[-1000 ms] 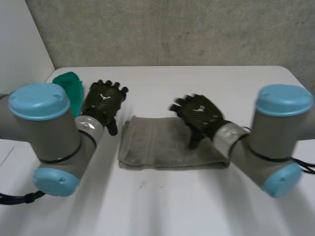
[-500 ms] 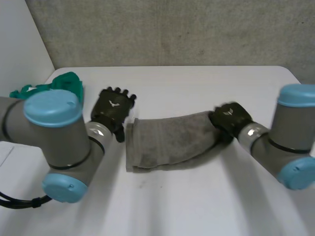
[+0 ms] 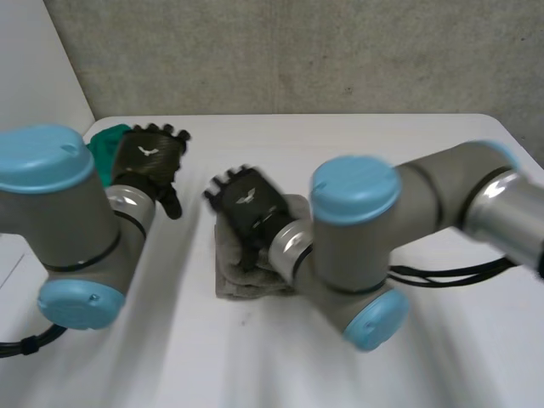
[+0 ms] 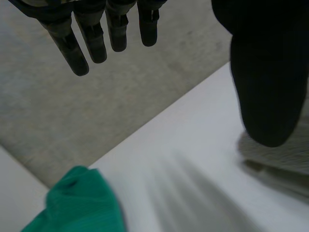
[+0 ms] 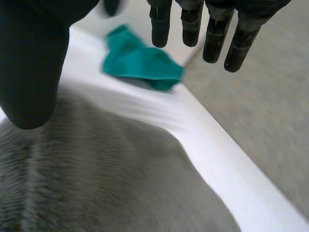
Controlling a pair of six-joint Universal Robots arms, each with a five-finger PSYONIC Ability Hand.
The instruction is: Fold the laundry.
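above the grey towel (image 5: 111,179) right hand (image 3: 251,204) hangs, fingers (image 5: 191,26) spread; wrist view shows left hand (image 4: 268,72) alike.

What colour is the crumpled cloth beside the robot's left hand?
The cloth is plain green, with no pattern; the right wrist view shows it best.

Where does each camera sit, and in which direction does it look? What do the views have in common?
Head view: between and behind the arms, looking down at the white table; both arms show, the left robot hand near the green cloth, the right robot hand on the grey towel.
Left wrist view: on the left wrist, looking along its open robot hand past the table's edge.
Right wrist view: on the right wrist, looking along its open robot hand over the towel.
Shared: cloth and towel, in all three.
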